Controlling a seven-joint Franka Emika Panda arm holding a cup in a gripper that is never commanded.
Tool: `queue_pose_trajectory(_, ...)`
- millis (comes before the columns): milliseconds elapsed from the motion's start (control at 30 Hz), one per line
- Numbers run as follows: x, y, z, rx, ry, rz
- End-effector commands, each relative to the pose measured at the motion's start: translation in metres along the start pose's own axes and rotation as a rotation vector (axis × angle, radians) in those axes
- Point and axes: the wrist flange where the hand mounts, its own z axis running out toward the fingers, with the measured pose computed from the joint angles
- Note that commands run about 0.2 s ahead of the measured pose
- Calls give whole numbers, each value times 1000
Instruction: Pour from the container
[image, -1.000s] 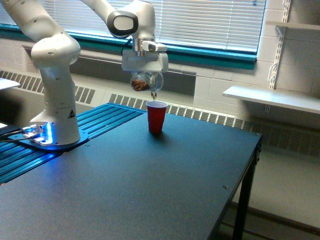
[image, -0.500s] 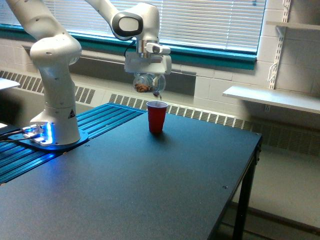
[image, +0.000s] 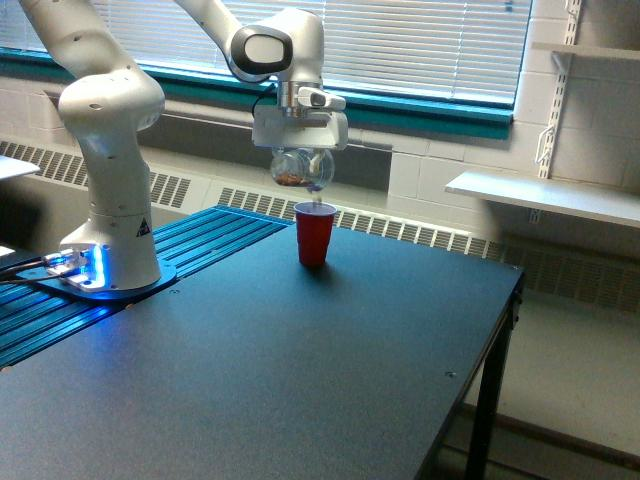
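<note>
Your gripper (image: 300, 165) clamps the tipped clear cup (image: 298, 168) of brown bits just above the red cup (image: 314, 234); any sideways drift risks spilling onto the table (image: 300, 360).

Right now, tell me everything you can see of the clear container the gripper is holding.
The container is a small see-through plastic cup, rounded in outline, held tipped on its side under the gripper. Brownish contents show through its wall, lying low inside. Its mouth faces the exterior view's right and downward, above the open red cup standing on the dark table. It hangs clear of the red cup and touches only the gripper. Whether anything is falling from its lip is too small to tell.
</note>
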Motion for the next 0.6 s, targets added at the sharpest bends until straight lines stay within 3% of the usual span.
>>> queue_pose_trajectory(33, 6, -2, -4, -11, 10, -11)
queue_pose_trajectory(600, 7, -1, -4, -39, -11, -46)
